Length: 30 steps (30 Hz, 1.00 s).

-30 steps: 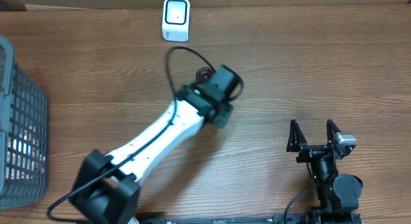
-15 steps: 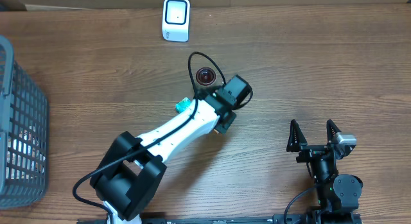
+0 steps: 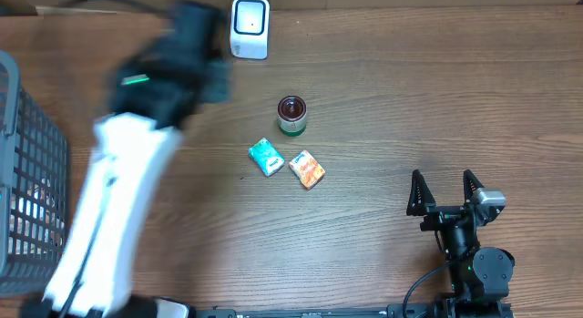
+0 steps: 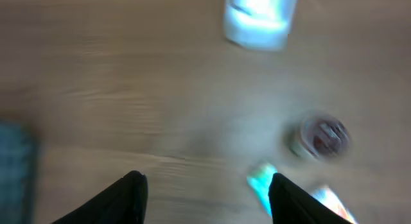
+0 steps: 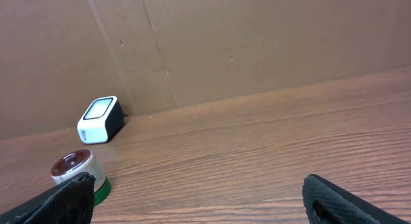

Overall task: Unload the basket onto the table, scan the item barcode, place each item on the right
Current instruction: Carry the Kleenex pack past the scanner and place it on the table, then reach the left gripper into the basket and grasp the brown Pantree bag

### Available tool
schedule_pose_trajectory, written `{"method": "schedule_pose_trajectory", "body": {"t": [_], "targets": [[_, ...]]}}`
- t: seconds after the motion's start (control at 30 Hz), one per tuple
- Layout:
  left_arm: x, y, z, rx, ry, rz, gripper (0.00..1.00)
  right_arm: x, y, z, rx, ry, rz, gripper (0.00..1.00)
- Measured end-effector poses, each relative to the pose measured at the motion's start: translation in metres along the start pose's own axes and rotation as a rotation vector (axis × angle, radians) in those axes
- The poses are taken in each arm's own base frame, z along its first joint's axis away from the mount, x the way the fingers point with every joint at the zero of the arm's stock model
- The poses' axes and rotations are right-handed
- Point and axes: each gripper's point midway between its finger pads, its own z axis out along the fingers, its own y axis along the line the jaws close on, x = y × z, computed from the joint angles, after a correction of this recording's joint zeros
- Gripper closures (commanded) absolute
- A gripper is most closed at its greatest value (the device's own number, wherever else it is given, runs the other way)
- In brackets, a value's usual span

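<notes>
Basket (image 3: 27, 172) stands at far left. The left gripper (image 4: 207, 189), motion-blurred, is spread and empty near the scanner (image 3: 250, 27). The can (image 3: 291, 116), teal packet (image 3: 266, 157) and orange packet (image 3: 307, 169) lie unheld mid-surface. The right gripper (image 3: 446, 192) is spread wide, empty. Risk: a fast-moving arm could knock the scanner or scatter the packets.

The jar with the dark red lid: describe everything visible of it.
The jar is small and round, with a glossy dark red lid, a white body and a green band at its base. It stands upright on the wooden table, touched by nothing else. The white scanner sits beyond it; the teal packet and orange packet lie apart, nearer the robot.
</notes>
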Motion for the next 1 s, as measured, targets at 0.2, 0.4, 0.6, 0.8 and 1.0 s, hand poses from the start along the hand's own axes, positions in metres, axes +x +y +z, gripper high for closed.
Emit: {"method": "schedule_pose_trajectory", "body": {"t": [0.2, 0.4, 0.6, 0.8, 1.0], "targets": [[-0.004, 0.171, -0.038, -0.264, -0.077, -0.454, 0.27, 0.0, 0.0, 0.0, 0.0, 0.0, 0.0, 0.0], [0.035, 0.29, -0.048, -0.417, -0.051, -0.803, 0.27, 0.0, 0.0, 0.0, 0.0, 0.0, 0.001, 0.0], [0.082, 0.365, -0.043, -0.488, 0.006, -1.074, 0.25, 0.0, 0.0, 0.0, 0.0, 0.0, 0.0, 0.0], [0.136, 0.406, -0.006, -0.54, 0.185, -1.215, 0.27, 0.0, 0.0, 0.0, 0.0, 0.001, 0.0, 0.0], [0.166, 0.425, 0.029, -0.578, 0.303, -1.242, 0.27, 0.0, 0.0, 0.0, 0.0, 0.0, 0.001, 0.0]]}}
